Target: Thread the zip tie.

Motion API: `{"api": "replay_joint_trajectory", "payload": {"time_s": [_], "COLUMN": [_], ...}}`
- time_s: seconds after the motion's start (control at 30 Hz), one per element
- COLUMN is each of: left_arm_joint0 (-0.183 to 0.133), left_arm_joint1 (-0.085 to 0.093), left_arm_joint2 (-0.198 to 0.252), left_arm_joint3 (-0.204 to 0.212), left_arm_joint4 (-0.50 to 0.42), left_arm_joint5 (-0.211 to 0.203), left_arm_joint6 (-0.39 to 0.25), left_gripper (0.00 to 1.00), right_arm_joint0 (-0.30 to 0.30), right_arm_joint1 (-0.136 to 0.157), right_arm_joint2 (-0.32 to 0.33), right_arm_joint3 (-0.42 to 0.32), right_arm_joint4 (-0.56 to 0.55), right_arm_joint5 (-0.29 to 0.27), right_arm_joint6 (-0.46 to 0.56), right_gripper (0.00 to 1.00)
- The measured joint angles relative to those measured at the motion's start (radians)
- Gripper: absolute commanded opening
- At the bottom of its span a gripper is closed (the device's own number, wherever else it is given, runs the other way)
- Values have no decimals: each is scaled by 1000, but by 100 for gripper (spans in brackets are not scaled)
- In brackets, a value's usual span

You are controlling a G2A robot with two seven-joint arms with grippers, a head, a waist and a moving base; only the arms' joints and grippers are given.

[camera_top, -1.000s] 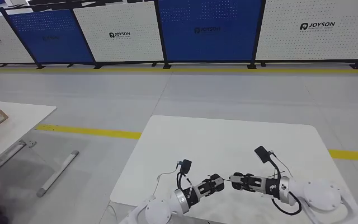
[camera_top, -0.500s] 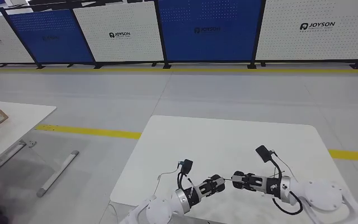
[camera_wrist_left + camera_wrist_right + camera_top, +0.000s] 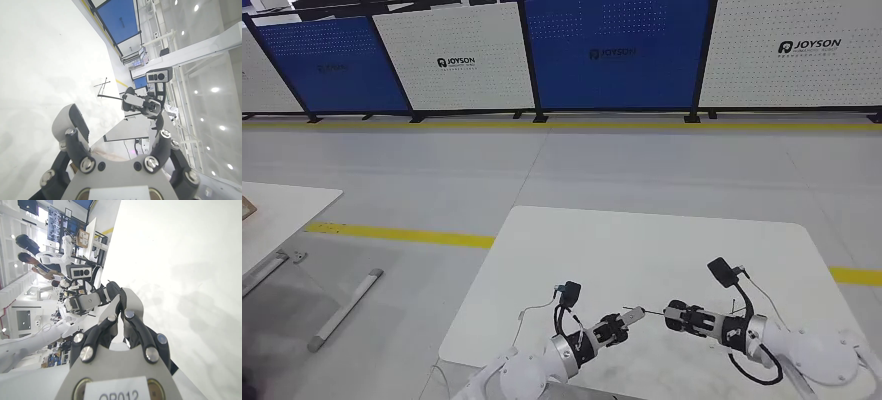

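Grippers parted; right gripper (image 3: 123,98) holds zip tie (image 3: 109,97) pointing at left gripper (image 3: 624,321).

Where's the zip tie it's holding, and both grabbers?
zip tie (image 3: 110,97), left wrist view, middle of the strap.
right gripper (image 3: 115,290), right wrist view, shut fingertips.
left gripper (image 3: 117,113), left wrist view, midway between open fingertips.

We see a bright, even scene lit from above by round ceiling lamps (image 3: 215,89), which flare white. The white counter (image 3: 662,250) glares almost blank, and the shadows on it are soft and grey. Screws on the left tool (image 3: 117,116) glint. Both wrist views bow straight lines near their edges.
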Motion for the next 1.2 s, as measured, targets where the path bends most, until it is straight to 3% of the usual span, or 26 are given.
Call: {"api": "replay_joint_trajectory", "payload": {"time_s": [0.07, 0.17, 0.3, 0.5, 0.7, 0.83, 1.0, 1.2], "left_arm_joint0": [-2, -13, -22, -35, -35, -51, -87, -91], "left_arm_joint1": [-3, -4, 0, 0, 0, -5, -11, -11], "left_arm_joint2": [-1, -16, -37, -54, -53, -38, -54, -55], "left_arm_joint3": [-11, -21, -16, -2, 0, 3, 6, 8], "left_arm_joint4": [-46, -173, -252, -300, -300, -352, -501, -518], "left_arm_joint5": [33, 87, 134, 143, 144, 198, 312, 315], "left_arm_joint6": [10, -64, -122, -136, -134, -121, -131, -135], "left_gripper": [100, 100, 100, 100, 100, 100, 100, 100], "right_arm_joint0": [-4, -13, -25, -25, -25, -32, -55, -59], "right_arm_joint1": [0, 1, 4, 1, 1, 0, -2, -3], "right_arm_joint2": [-3, -7, -22, -31, -31, -39, -69, -71], "right_arm_joint3": [-8, -36, -67, -60, -61, -74, -130, -133], "right_arm_joint4": [-30, -136, -290, -340, -340, -405, -588, -590], "right_arm_joint5": [-12, -26, -60, -138, -132, -116, -99, -86], "right_arm_joint6": [-24, -81, -110, -117, -117, -149, -184, -183], "right_gripper": [0, 0, 0, 0, 0, 0, 0, 0]}}
